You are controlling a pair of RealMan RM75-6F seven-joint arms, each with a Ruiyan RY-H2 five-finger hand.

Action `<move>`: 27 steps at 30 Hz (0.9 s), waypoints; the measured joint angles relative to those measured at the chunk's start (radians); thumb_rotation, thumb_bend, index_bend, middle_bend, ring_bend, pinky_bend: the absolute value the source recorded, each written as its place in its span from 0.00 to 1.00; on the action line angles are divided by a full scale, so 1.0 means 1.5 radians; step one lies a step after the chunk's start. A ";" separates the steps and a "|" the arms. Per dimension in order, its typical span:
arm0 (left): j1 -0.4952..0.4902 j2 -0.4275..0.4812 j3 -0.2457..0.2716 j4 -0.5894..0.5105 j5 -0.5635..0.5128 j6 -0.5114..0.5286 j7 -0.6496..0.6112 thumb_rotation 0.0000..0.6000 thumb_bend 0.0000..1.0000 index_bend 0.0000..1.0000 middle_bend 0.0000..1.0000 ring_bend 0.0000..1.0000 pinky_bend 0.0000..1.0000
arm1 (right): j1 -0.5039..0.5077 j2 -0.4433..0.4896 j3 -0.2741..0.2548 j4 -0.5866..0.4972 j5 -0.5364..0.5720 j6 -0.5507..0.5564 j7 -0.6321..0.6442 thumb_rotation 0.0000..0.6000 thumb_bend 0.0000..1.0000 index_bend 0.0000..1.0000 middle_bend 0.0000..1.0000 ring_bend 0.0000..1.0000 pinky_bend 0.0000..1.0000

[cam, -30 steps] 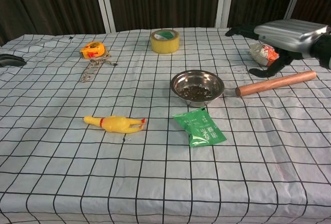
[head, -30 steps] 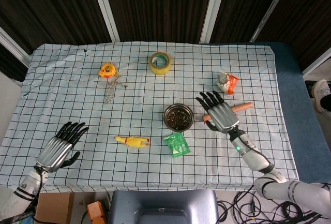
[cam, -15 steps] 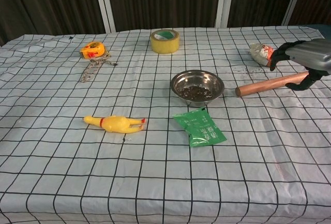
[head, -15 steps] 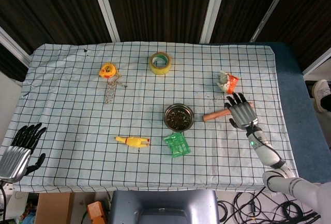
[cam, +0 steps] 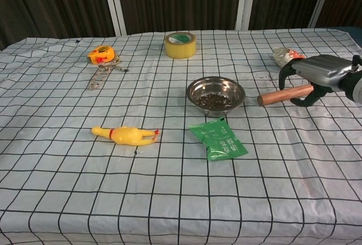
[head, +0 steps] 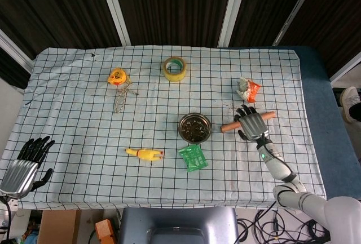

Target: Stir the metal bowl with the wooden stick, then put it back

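Wooden stick [head: 231,125] under right hand [cam: 314,75]

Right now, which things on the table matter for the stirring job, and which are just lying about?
For the job: wooden stick, metal bowl, right hand over the stick.

Lying about: yellow tape roll, rubber chicken, green packet, tape measure, chain, crumpled wrapper.

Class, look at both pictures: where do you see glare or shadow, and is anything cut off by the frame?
Chest view: bright glints on the metal bowl rim, and the right hand is over the wooden stick, its arm cut by the edge. Head view: even light, soft shadows; the left hand sits over the table corner.
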 measured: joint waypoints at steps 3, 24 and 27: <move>0.000 0.001 0.000 0.000 0.001 -0.003 -0.003 1.00 0.41 0.00 0.00 0.00 0.03 | 0.001 -0.004 0.002 0.005 0.004 -0.006 -0.005 1.00 0.35 0.39 0.20 0.07 0.19; 0.006 0.009 -0.005 -0.003 0.002 -0.004 0.001 1.00 0.41 0.00 0.00 0.00 0.03 | 0.006 -0.052 0.016 0.050 0.009 0.007 -0.015 1.00 0.37 0.68 0.38 0.28 0.35; 0.007 0.010 -0.007 -0.003 0.001 -0.003 -0.001 1.00 0.41 0.00 0.00 0.00 0.03 | 0.004 -0.053 0.019 0.047 0.000 0.028 0.007 1.00 0.38 0.75 0.43 0.34 0.39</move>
